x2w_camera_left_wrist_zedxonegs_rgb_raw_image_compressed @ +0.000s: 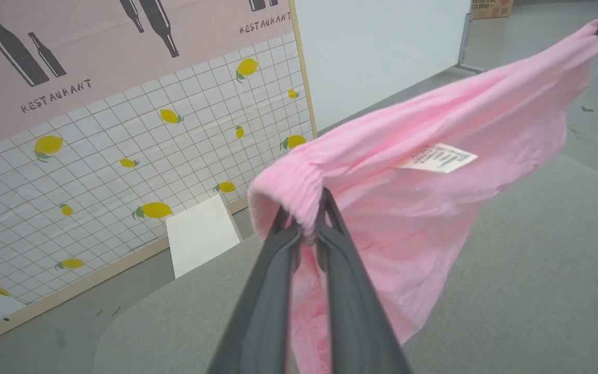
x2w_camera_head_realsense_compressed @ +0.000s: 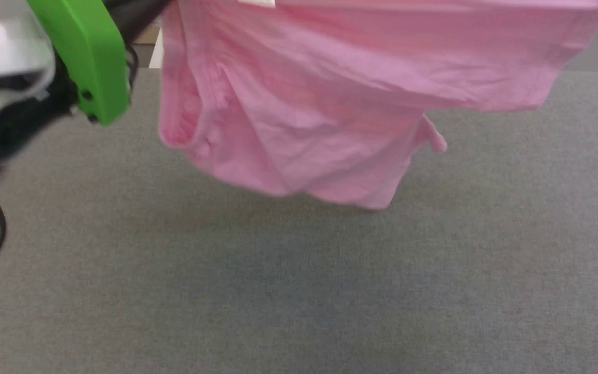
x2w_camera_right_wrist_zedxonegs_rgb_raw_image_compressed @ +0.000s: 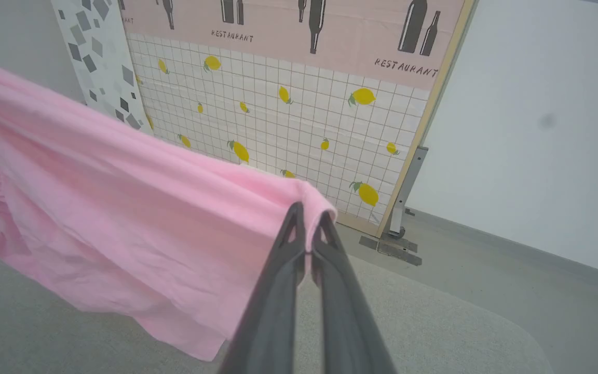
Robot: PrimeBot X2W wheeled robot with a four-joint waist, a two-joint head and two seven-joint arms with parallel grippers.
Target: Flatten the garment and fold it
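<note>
The left gripper [x2w_camera_left_wrist_zedxonegs_rgb_raw_image_compressed: 312, 221] has its two dark fingers pressed together on the gathered waistband [x2w_camera_left_wrist_zedxonegs_rgb_raw_image_compressed: 286, 182] of the pink shorts [x2w_camera_left_wrist_zedxonegs_rgb_raw_image_compressed: 434, 234], at one end of it; the elastic edge rolls over the fingertips. The right gripper [x2w_camera_right_wrist_zedxonegs_rgb_raw_image_compressed: 307, 228] is closed in the same way on the other end of this top edge, with a small fold of cloth pinched between its tips. Between the two grips the edge runs nearly straight and looks taut. The white tag [x2w_camera_left_wrist_zedxonegs_rgb_raw_image_compressed: 438, 158] lies on the cloth just under it.

From this edge the shorts hang down over the grey table [x2w_camera_head_realsense_compressed: 299, 301]. In the head view the lower part is bunched and wrinkled, and one side sags lower than the other. A soft shadow lies on the table apart from the cloth, so I judge that the shorts hang free of the surface, though for the lowest hem I cannot be fully sure.

I judge the step in hand to be the flattening: the shorts are lifted and spread in the air, not yet laid down, and no fold is begun. The next move calls for both arms to go down together without coming nearer to each other. The lower hems should meet the table first, and then the cloth should be drawn out until it lies smooth. If one gripper sinks faster, the thin cloth will probably gather again.
</note>
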